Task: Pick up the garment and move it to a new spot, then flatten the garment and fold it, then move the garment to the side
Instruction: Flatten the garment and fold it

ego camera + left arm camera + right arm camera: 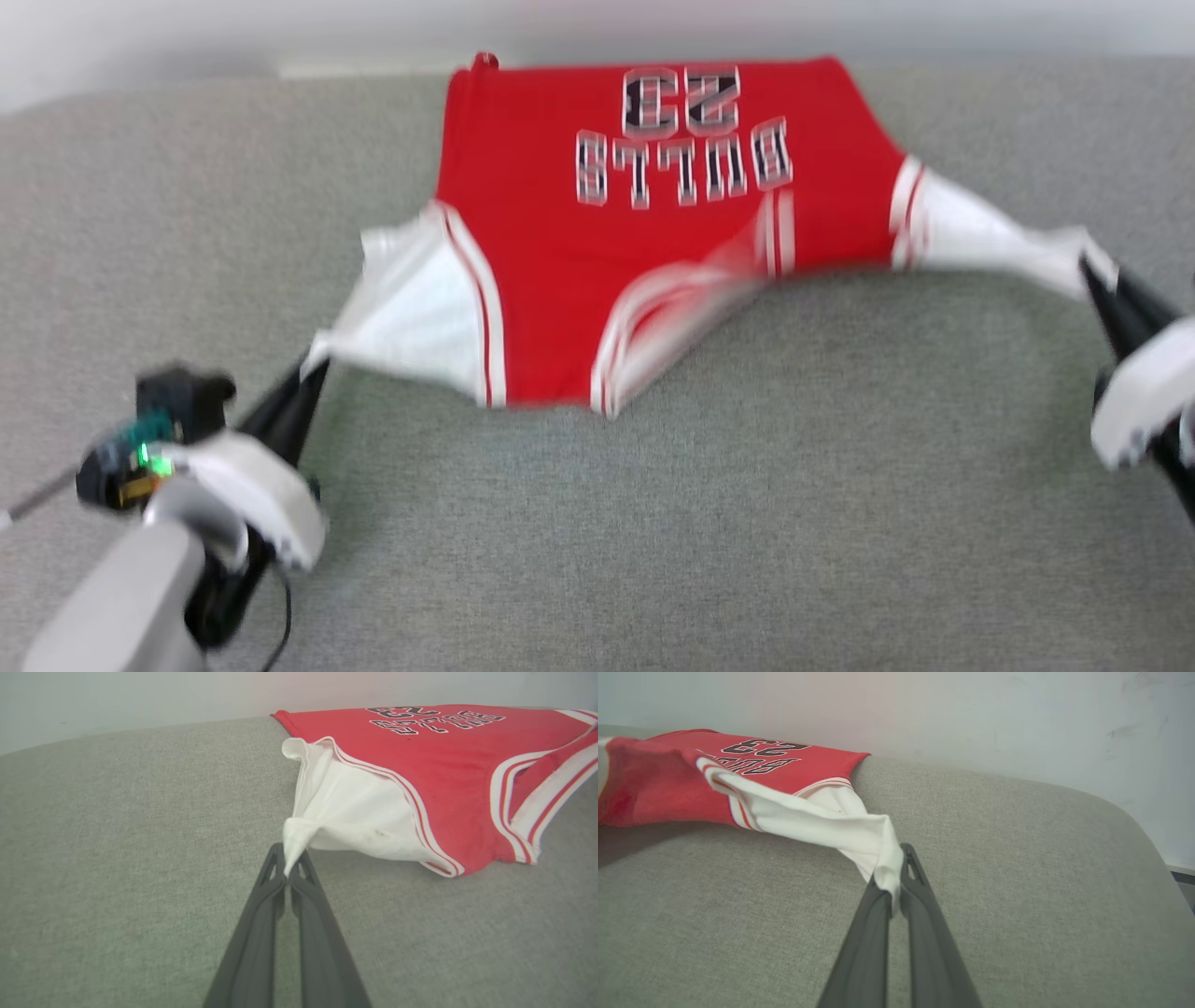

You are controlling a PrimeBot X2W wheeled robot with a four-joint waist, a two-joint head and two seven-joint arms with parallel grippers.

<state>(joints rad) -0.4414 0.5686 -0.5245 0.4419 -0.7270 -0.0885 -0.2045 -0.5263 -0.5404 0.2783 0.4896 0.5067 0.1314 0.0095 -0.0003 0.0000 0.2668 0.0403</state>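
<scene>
Left tool (315, 366), right tool (1089, 271) each clamped on a sleeve tip of the bright red, white-sleeved jersey T-shirt (560, 271) stretched between them. Risk: thin pinches slip under tension.

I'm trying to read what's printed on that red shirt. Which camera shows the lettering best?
The head view: the garment is spread facing the camera, so its chest print shows whole, though upside down and slightly blurred. Both wrist views catch it from low and far, squashed thin.
</scene>
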